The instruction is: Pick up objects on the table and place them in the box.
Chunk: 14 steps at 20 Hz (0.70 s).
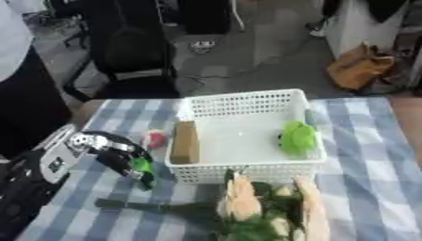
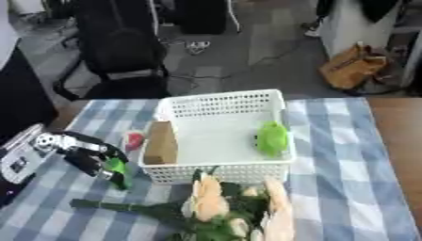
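Holding tan block [image 1: 184,141] and green item [image 1: 298,137]: white basket [image 1: 247,100]; left hand [image 1: 124,157] clamped on small green object [image 1: 144,166].

The flower bunch [image 1: 263,207] is cut off by the lower frame edge; its blooms are blurred. The small green item [image 1: 143,165] in the left hand [image 1: 124,157] is partly covered by the fingers; identity indeterminate. The red object [image 1: 155,139] beside the basket [image 1: 247,101] is too blurred to identify.
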### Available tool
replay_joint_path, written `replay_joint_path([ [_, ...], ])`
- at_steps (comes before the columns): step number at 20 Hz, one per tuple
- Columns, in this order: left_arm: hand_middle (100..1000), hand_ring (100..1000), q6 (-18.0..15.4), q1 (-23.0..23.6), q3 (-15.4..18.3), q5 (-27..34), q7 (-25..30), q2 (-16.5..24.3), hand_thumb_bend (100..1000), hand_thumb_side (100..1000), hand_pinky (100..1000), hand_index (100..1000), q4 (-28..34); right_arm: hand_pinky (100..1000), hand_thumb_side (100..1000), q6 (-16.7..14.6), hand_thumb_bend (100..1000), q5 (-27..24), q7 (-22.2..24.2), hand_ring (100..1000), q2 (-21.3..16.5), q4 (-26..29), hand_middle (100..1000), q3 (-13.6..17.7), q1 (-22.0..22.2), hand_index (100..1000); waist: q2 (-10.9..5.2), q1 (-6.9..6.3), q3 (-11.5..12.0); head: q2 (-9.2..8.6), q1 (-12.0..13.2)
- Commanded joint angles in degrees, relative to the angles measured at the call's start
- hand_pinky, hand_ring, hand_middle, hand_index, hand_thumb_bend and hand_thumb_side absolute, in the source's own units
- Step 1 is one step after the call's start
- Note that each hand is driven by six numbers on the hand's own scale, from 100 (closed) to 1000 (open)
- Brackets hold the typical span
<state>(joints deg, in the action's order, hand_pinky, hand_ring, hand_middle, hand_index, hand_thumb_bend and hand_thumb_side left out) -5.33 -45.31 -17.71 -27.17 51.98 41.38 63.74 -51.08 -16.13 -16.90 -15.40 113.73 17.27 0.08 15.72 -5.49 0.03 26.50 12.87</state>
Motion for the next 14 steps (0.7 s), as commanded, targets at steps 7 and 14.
replay_joint_path([
  [7, 1000, 944, -0.6, -0.2, -0.3, -6.7, -3.8, 1.5, 530, 572, 791, 1000, 1.0, 696, 986, -0.4, 100, -0.5, -0.6, 787, -1.0, 0.9, 687, 0.1, -0.4, 690, -1.32, -0.34, -0.4, -0.56, 0.4],
  [14, 991, 905, -1.2, 0.0, -0.7, -12.2, -7.0, -0.1, 495, 487, 703, 1000, -1.9, 696, 989, -0.9, 100, -1.5, -0.7, 787, -1.3, 0.9, 676, 0.1, -0.6, 681, -1.28, -0.30, -0.9, -0.70, 0.9],
])
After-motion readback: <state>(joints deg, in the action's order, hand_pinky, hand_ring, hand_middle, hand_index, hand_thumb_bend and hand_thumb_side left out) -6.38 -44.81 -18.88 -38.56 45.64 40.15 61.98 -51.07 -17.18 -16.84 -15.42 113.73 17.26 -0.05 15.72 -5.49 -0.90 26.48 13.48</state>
